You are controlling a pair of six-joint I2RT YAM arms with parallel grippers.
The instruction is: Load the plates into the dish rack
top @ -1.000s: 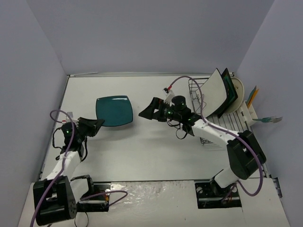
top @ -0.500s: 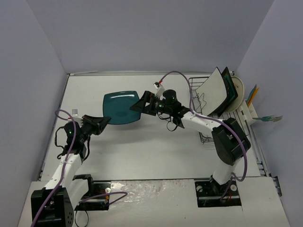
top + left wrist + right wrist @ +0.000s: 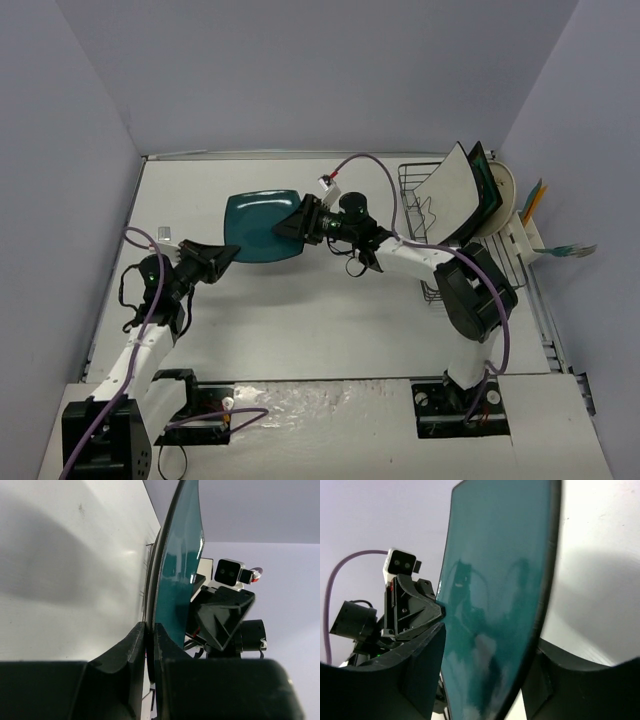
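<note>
The teal-blue plate is held off the table between both arms, tilted on edge. My left gripper is shut on its near-left rim; in the left wrist view the rim is pinched between the fingers. My right gripper straddles the plate's right edge, and in the right wrist view both fingers are closing around the plate. The dish rack stands at the right, with the white square plate, the black plate and the cream plate upright at its far end.
A white utensil holder with cutlery hangs on the rack's right side. Grey walls close in the table on the left, back and right. Purple cables loop above both arms.
The teal plate has shifted right, carried by the left gripper. The right gripper shifted slightly left at the plate's right edge, and its jaws narrowed onto it.
</note>
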